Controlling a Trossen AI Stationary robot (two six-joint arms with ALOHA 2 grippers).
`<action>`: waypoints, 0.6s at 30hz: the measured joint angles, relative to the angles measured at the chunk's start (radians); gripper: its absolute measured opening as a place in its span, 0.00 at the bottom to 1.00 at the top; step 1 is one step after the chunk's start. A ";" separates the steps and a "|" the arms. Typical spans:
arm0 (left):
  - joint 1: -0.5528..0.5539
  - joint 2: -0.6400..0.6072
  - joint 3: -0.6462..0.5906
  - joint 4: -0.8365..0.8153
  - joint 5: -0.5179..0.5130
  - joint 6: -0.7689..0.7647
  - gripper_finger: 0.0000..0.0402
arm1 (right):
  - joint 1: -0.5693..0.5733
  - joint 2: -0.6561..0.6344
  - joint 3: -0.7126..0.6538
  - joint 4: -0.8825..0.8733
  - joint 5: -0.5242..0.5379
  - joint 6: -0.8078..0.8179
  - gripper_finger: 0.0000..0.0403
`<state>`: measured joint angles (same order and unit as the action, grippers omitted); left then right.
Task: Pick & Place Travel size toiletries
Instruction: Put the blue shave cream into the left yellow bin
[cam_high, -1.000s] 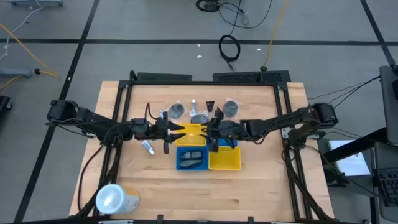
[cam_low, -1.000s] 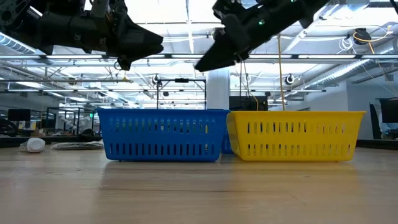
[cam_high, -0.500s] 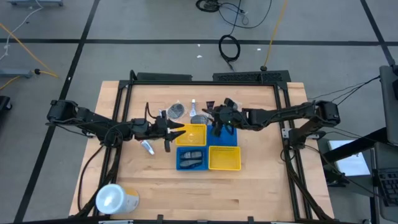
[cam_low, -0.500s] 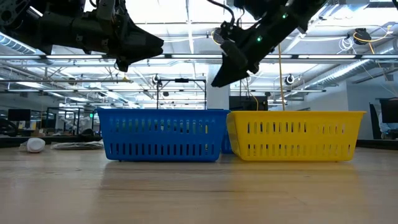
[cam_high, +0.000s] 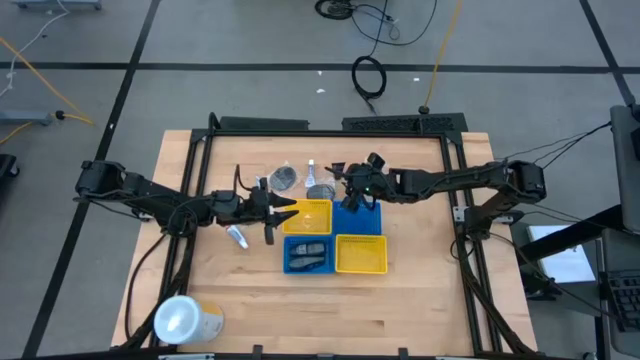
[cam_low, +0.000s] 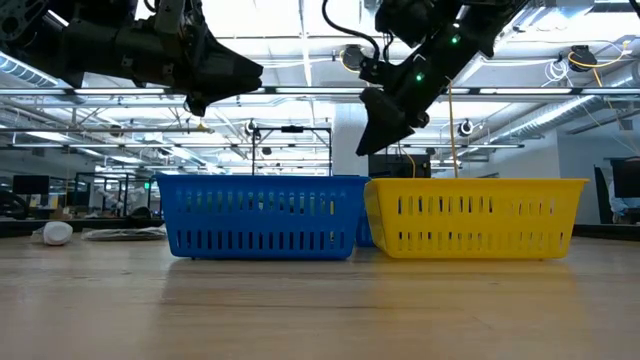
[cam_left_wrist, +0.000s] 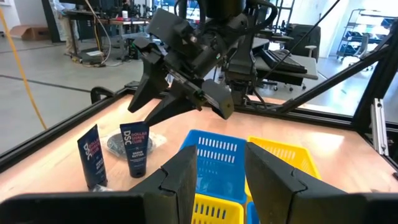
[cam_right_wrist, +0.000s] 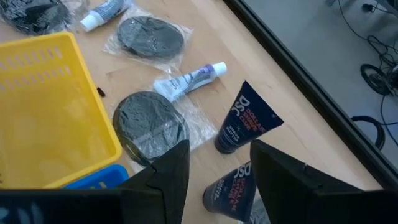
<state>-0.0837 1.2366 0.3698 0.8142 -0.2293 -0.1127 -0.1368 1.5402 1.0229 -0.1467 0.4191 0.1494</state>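
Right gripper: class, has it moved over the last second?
Yes. The right gripper has moved off the trays toward the table's far edge, past the blue tray.

Four square plastic baskets (cam_high: 336, 238) are sitting in a block mid-desk (cam_high: 400, 300), small wrapped toiletries (cam_high: 285, 179) lying behind them, a white-topped yellow cylinder (cam_high: 186, 321) resting at the front-left corner

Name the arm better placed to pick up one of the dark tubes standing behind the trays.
Right. Its open hand hangs beside the dark tubes; the left hand waits over the yellow tray, farther off.
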 joint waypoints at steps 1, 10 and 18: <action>0.000 0.000 0.000 -0.001 0.000 0.000 0.33 | -0.002 0.000 0.000 -0.005 0.000 0.005 0.40; 0.000 0.000 0.000 -0.002 0.000 0.000 0.33 | -0.039 0.000 -0.108 0.084 -0.001 0.046 0.40; 0.000 0.000 0.000 -0.002 -0.006 0.001 0.33 | -0.048 0.000 -0.183 0.221 -0.001 0.057 0.39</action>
<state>-0.0837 1.2366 0.3698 0.8120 -0.2354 -0.1116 -0.1845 1.5402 0.8399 0.0745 0.4183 0.2062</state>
